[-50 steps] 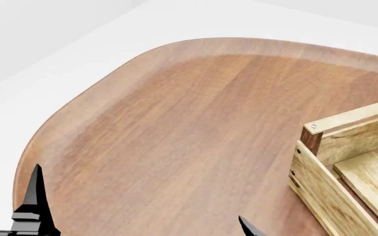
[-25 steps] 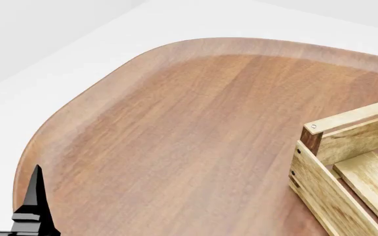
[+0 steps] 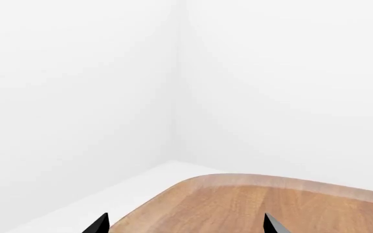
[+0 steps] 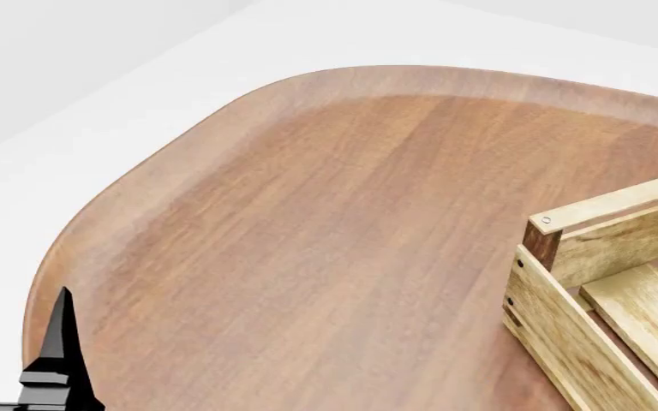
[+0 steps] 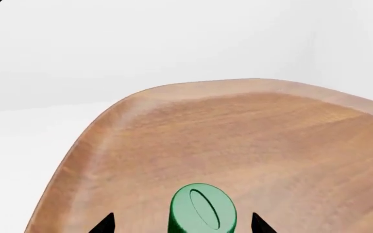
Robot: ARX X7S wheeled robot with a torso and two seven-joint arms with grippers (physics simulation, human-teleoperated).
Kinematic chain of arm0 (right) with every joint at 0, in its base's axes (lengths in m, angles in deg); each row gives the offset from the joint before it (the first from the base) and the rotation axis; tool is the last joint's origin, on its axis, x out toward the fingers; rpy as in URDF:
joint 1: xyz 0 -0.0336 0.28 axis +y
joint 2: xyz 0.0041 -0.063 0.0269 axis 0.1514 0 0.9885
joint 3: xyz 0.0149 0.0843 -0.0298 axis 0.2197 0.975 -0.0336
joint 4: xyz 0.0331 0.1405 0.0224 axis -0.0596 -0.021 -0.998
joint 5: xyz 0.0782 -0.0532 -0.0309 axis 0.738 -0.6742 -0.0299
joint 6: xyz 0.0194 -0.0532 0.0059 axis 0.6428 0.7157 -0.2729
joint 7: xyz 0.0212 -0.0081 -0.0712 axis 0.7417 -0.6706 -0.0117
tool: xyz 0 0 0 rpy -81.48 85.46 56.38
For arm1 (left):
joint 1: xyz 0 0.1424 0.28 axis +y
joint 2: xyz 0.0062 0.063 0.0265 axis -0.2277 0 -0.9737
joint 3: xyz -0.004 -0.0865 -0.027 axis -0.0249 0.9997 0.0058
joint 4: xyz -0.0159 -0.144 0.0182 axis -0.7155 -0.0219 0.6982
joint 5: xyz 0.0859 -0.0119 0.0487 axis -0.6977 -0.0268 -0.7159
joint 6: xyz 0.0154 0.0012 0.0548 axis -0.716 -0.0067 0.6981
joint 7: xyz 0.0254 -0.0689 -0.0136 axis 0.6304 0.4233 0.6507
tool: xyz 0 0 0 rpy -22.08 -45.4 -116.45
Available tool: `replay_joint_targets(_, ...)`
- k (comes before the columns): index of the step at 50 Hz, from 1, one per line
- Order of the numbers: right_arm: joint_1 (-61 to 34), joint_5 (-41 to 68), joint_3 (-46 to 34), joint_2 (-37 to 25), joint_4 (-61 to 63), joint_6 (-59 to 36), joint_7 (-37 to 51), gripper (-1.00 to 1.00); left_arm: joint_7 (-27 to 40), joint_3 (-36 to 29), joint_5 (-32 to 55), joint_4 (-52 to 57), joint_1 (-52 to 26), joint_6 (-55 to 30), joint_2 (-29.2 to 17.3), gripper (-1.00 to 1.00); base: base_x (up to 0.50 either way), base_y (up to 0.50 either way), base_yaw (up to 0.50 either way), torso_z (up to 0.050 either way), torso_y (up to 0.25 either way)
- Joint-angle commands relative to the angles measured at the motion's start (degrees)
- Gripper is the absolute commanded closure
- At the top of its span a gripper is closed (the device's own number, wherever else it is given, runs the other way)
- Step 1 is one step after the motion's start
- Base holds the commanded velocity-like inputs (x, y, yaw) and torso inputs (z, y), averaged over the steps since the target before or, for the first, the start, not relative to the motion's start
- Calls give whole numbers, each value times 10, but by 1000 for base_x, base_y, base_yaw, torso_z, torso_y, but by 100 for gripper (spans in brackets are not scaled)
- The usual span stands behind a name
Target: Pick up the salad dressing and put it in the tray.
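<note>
Only the green cap of the salad dressing (image 5: 203, 208) shows, in the right wrist view; its white body is below the frame edge. My right gripper (image 5: 182, 224) is open, one black fingertip on each side of the cap with gaps to it. It is out of the head view. The tray (image 4: 603, 300), a light-wood slatted crate with a dark corner post, stands at the right edge of the head view. My left gripper (image 3: 186, 225) is open and empty over the table's rounded edge; one of its fingers (image 4: 61, 342) shows at the head view's lower left.
The brown wooden table (image 4: 329, 231) has a rounded raised rim and ends against white floor and walls on the left and far sides. The bowl and the carton box are out of view.
The right gripper's fingertip, seen at the bottom edge of the head view one second ago, has dropped out of that view. The left finger and the tray have not moved.
</note>
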Motion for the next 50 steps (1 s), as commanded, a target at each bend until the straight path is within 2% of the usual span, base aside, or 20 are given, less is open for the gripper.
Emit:
replay_joint_targets(1, -19, -1, -10, 8, -29, -10, -6, -100, 2, -1, 2, -1, 0, 1, -2, -100, 0, 0, 0, 0, 0)
replay_joint_targets(50, -80, -7, -29, 39, -147, -4, -17, -100, 10, -7, 8, -3, 0, 9, -10, -100, 0, 0, 0, 0, 0)
